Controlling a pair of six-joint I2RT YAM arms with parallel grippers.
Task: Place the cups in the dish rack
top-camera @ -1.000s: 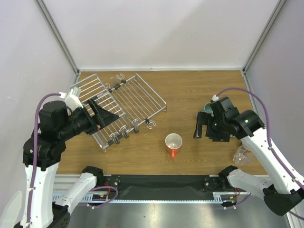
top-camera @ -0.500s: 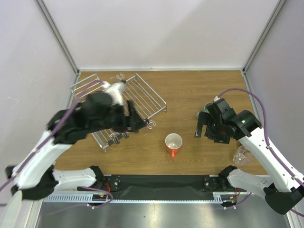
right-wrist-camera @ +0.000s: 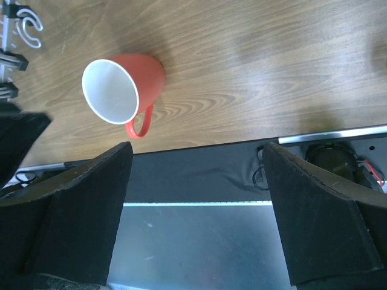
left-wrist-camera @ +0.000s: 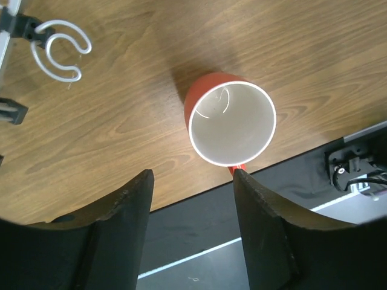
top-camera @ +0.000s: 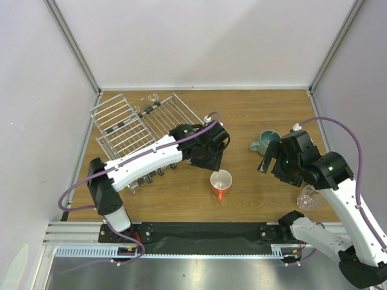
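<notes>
Table [top-camera: 242, 112] with rack [top-camera: 124, 127] at back left; red mug [left-wrist-camera: 231, 124] just below your left gripper [left-wrist-camera: 192, 223].
That gripper hangs spread and holds nothing, its 2 fingers [left-wrist-camera: 124, 229] just short of the mug, which stands upright near the front edge, handle toward the bases. Your right gripper [right-wrist-camera: 193, 211] is spread wide and bare too, close by the teal mug [top-camera: 265, 141] at right. The glass [top-camera: 308, 197] sits near the front right corner.
</notes>
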